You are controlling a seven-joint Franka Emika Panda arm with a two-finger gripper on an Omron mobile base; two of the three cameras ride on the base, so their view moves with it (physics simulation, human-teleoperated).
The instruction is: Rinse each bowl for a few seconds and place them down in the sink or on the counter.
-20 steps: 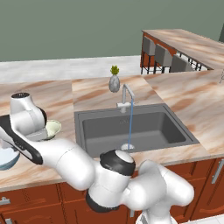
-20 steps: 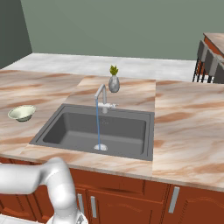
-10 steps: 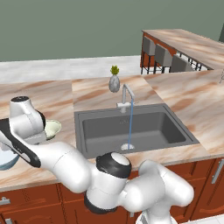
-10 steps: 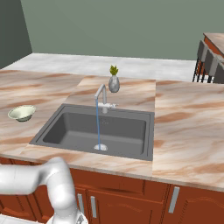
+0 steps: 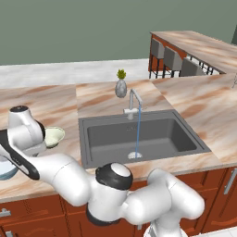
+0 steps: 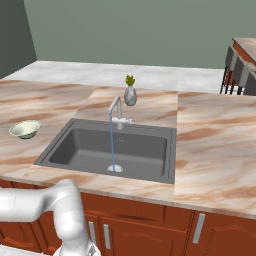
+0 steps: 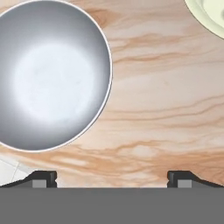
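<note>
Fingers (image 7: 112,177) spread wide, empty, above worktop (image 7: 166,109); large bowl (image 7: 48,74) off to one side, small bowl (image 7: 210,15) near opposite corner; risk: descent from here straddles bare stone, or one tip clips large bowl's rim; sink (image 5: 139,136) well apart, water running.

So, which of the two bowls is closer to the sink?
The small cream-green bowl is closer, on the counter just left of the sink. The larger blue-white bowl sits farther left.

Big bowl (image 7: 48,74) fills upper left, cream bowl (image 7: 210,15) edge upper right, both on counter (image 7: 162,109); fingertips (image 7: 43,178) wide apart at bottom.
</note>
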